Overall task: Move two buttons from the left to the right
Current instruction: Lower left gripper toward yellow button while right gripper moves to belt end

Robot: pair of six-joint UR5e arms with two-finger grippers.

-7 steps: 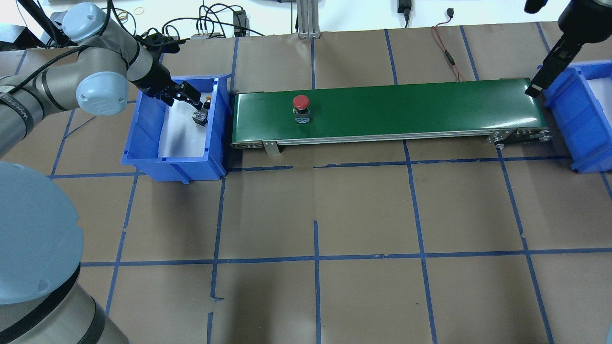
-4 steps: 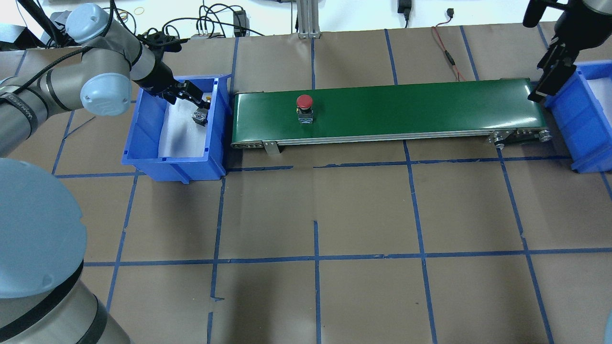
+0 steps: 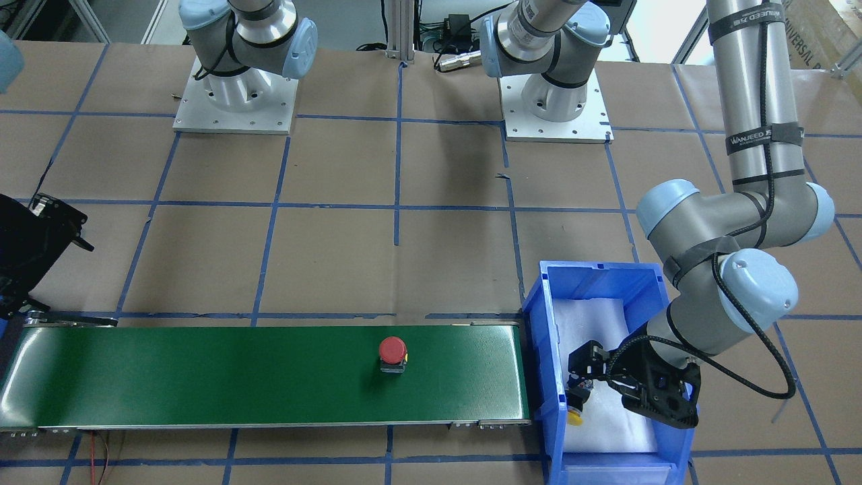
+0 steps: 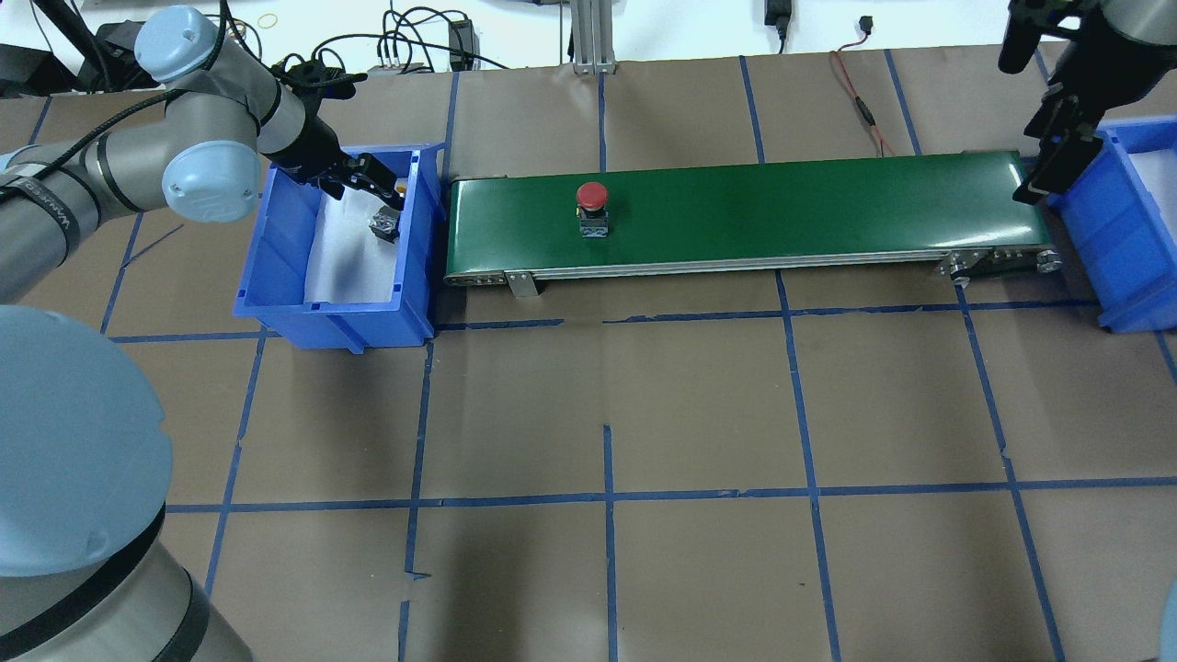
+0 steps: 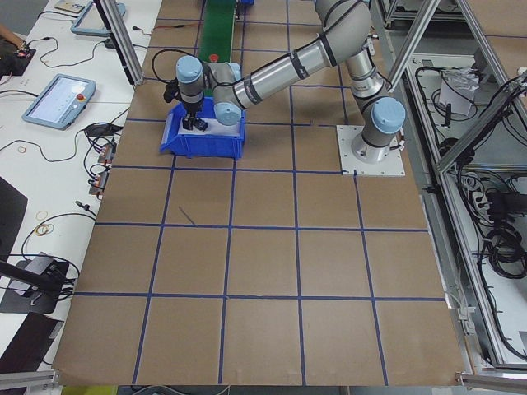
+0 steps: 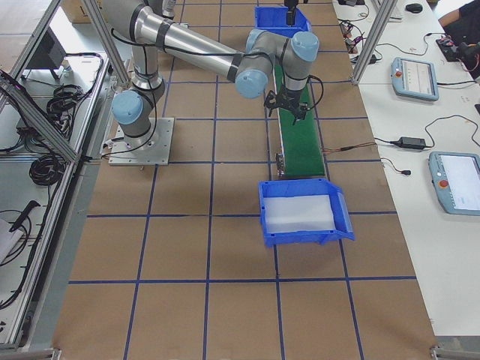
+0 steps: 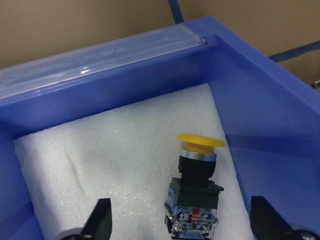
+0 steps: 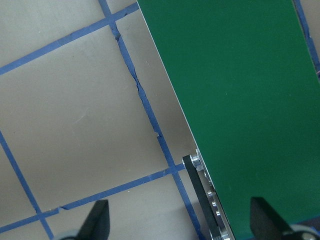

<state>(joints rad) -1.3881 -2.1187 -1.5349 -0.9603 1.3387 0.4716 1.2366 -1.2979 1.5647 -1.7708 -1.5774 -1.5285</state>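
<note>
You are holding the left gripper [image 7: 182, 222] over the yellow-capped black push-button [image 7: 196, 192], which is lying on white foam [image 7: 100, 150] in the blue plastic bin [image 7: 250, 75]. Its jaws are standing released, straddling the switch body, the button's long axis running crosswise between them, cap pointing away. The red mushroom-capped button [image 4: 591, 198] is sitting on the green conveyor belt [image 4: 782, 207].

table [image 4: 699, 405] | green conveyor [image 4: 782, 202] | left blue bin [image 4: 340, 322] | right blue bin [image 4: 1117, 234]
</note>
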